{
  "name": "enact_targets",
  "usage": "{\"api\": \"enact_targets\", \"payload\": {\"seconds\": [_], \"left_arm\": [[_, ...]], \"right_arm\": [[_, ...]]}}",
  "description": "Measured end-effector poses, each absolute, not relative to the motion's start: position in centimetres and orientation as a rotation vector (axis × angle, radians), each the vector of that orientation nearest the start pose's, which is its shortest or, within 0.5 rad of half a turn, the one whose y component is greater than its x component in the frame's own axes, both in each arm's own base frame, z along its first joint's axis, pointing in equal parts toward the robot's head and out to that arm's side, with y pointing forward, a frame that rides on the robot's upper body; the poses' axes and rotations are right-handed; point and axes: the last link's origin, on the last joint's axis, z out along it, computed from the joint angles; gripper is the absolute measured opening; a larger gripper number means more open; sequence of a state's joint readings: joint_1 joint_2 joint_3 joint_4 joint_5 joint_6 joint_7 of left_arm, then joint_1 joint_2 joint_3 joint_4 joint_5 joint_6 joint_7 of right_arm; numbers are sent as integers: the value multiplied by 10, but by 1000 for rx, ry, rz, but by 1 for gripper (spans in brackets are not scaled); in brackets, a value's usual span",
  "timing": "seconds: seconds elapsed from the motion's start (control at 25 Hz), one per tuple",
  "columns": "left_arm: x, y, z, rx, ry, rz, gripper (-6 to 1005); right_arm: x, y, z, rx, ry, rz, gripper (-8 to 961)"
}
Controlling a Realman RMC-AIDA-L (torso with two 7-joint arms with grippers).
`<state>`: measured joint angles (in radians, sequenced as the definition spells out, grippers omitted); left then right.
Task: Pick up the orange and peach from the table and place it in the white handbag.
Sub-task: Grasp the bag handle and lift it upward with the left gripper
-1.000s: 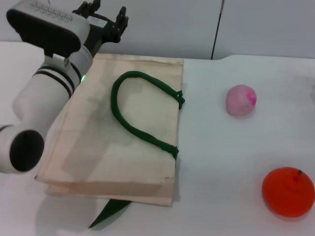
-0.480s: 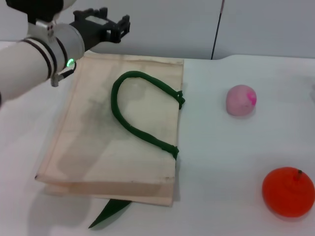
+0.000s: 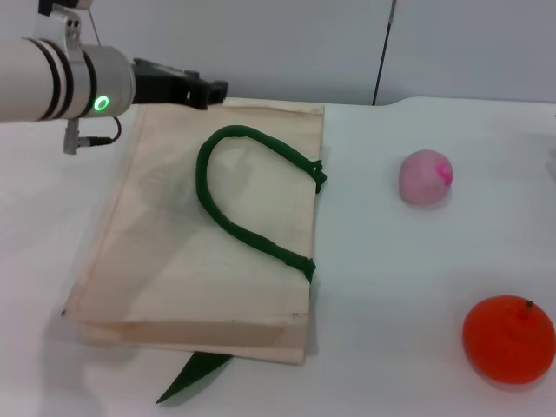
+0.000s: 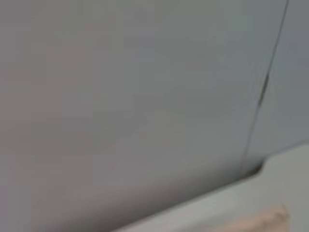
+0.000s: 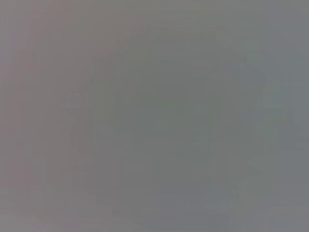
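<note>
The white handbag [image 3: 174,252] lies flat on the white table, its dark green handle [image 3: 228,217] looped on top. The pink peach [image 3: 425,177] sits on the table to the right of the bag. The orange [image 3: 508,339] sits nearer, at the front right. My left gripper [image 3: 208,90] hovers over the bag's far left corner, pointing right, seen side-on, holding nothing I can see. A corner of the bag shows in the left wrist view [image 4: 273,215]. The right gripper is out of view; its wrist view shows only grey.
A pointed green leaf [image 3: 195,375] sticks out from under the bag's near edge. A grey wall [image 3: 304,43] with a dark vertical seam [image 3: 382,52] stands behind the table. Bare table [image 3: 382,287] lies between the bag and the fruits.
My left arm has swung back off the bag toward the far left; the gripper has turned to point right. The bag and both fruits have not moved.
</note>
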<state>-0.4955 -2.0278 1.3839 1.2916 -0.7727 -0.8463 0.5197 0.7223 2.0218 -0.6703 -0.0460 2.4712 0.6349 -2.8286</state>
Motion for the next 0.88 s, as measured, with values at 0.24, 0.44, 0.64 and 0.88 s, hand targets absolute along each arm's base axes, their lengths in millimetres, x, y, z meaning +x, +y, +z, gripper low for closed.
{"api": "enact_targets", "payload": {"seconds": [0.24, 0.44, 0.64, 0.88], "left_arm": [[-188, 423, 36, -2214, -978, -106, 458], [-196, 424, 38, -2207, -1059, 9, 461], [-198, 425, 35, -2220, -1083, 76, 460], [-198, 430, 31, -2224, -1089, 148, 459]], "right_arm": [[341, 423, 16, -1590, 819, 391, 764], [340, 424, 17, -1589, 816, 391, 763], [340, 424, 17, -1588, 815, 391, 763], [336, 428, 17, -1593, 808, 398, 763]]}}
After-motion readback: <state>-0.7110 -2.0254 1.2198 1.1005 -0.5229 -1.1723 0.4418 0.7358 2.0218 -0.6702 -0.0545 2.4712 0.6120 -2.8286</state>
